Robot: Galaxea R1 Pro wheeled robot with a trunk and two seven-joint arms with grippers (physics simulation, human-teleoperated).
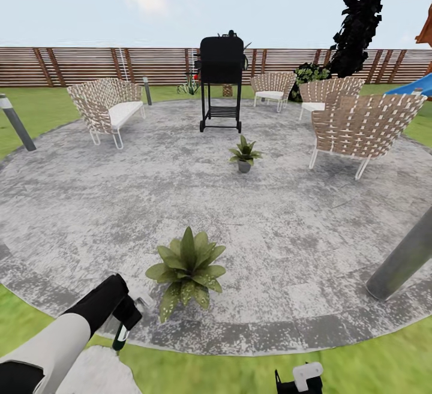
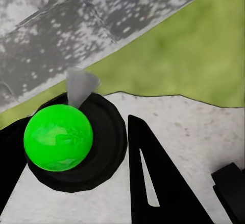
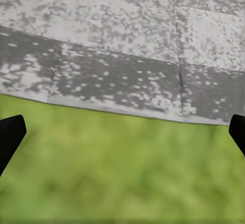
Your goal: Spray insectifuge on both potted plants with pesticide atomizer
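Left end effector (image 1: 124, 320) clamped on pesticide atomizer (image 1: 121, 336), hanging roughly upright at the patio (image 1: 288, 214) near edge, nearer potted plant (image 1: 188, 271) just beside it inboard; right end effector (image 3: 122, 132) spread apart over the lawn (image 3: 122, 183).

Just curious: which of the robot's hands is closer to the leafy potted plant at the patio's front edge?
Left. The left hand sits just beside the near plant; the right hand hangs lower over the grass, farther off.

Open patio (image 1: 180, 190) between potted plants (image 1: 188, 271) — lamp post (image 1: 402, 262) leans in, right.
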